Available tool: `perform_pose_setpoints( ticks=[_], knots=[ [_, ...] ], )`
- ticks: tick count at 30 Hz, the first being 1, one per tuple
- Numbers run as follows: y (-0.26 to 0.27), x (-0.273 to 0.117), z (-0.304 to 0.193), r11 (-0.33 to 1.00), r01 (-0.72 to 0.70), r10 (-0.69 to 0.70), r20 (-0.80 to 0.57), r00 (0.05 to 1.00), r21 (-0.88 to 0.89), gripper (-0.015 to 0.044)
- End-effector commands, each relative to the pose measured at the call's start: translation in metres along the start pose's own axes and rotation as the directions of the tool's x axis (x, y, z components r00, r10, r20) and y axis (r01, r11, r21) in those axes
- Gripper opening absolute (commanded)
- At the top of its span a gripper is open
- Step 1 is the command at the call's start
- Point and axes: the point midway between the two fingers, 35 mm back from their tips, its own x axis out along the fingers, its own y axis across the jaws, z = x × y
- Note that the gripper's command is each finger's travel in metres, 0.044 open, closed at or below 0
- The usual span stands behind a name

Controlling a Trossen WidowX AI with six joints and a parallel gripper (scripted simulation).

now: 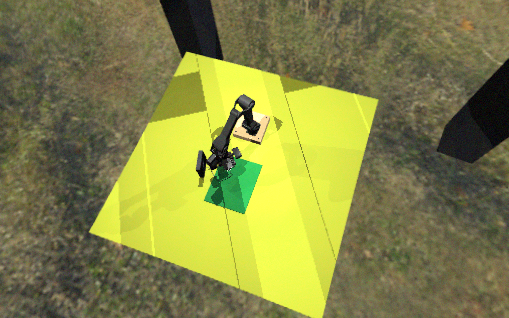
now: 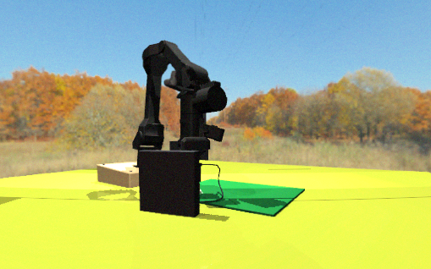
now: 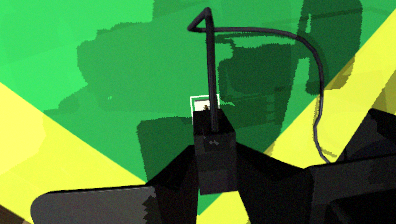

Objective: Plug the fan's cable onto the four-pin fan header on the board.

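My gripper (image 3: 211, 150) is shut on the fan cable's black plug (image 3: 214, 167), held between both fingertips in the wrist view. The white four-pin header (image 3: 201, 105) shows just beyond the plug's far end, with a white outline around it. The plug covers part of it, and how high the plug stands over it cannot be told. The green board (image 1: 246, 195) (image 2: 279, 200) (image 3: 30, 50) lies flat below. The dark cable (image 3: 321, 82) (image 2: 220, 179) rises from the plug, bends and loops toward the fan (image 1: 200, 164) (image 2: 168, 183). The fan hides the fingertips in the exterior view.
The fan stands upright beside the board's edge, close to the gripper. The arm's base stands on a pale wooden block (image 1: 264, 125) (image 2: 116, 177) behind the board. The yellow table (image 1: 292, 240) (image 2: 82, 237) bears them all. Shadows of the arm cross the board.
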Motion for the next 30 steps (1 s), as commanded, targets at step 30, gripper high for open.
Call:
perform_pose_setpoints(
  ticks=[30],
  knots=[
    [-0.0006, 0.004, 0.0011, 1.0, -0.003, 0.003, 0.002, 1.0, 0.006, 0.0]
  ],
)
